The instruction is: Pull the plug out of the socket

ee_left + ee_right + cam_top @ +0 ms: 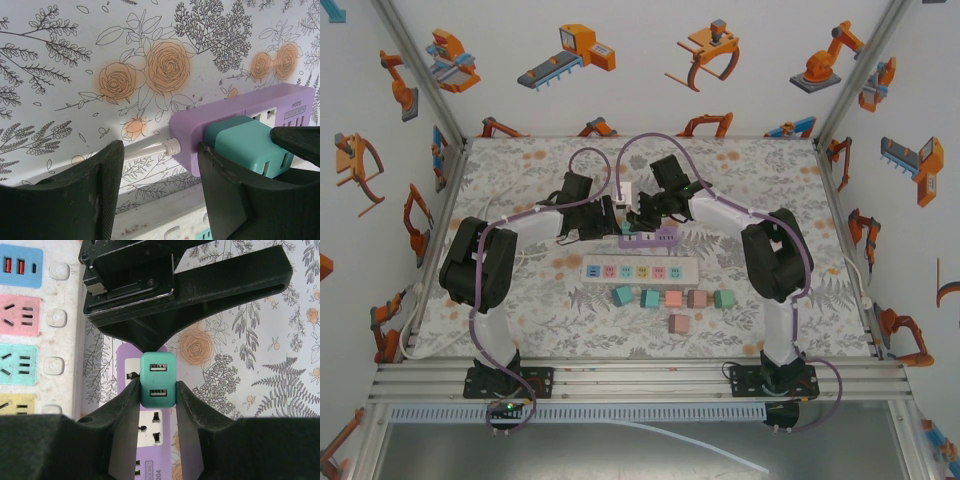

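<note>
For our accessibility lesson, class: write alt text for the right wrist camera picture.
A teal plug with two USB ports, seated in a purple power strip, is pinched between the right arm's two black fingers. The left gripper sits just beyond; a white strip with coloured sockets lies at left.
</note>
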Action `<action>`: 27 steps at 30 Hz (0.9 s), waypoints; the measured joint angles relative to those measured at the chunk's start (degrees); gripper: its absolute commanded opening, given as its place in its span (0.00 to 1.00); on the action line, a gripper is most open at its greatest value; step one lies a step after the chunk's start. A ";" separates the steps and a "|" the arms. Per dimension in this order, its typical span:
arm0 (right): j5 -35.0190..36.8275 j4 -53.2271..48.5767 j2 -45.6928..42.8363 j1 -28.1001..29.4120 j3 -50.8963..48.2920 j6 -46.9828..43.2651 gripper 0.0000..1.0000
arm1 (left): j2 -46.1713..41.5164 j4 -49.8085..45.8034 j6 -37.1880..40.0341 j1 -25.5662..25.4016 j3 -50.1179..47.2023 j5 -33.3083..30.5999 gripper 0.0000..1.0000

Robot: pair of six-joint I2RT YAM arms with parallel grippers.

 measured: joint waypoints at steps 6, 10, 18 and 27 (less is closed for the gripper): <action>-0.48 0.02 -0.37 -0.35 0.00 1.29 0.13 | 0.00 0.35 0.00 -0.15 0.00 -0.28 0.58; -1.16 0.07 -1.53 -0.55 0.00 1.95 0.13 | 0.00 0.52 0.00 -0.48 0.00 -0.70 0.57; -1.20 2.01 -4.26 -0.66 -0.48 5.38 0.13 | -0.72 0.42 0.00 -0.57 -0.52 -0.63 0.57; 11.28 15.23 -18.95 -0.68 -12.28 34.18 0.13 | -8.09 -5.09 3.10 -0.57 -2.05 -0.11 0.61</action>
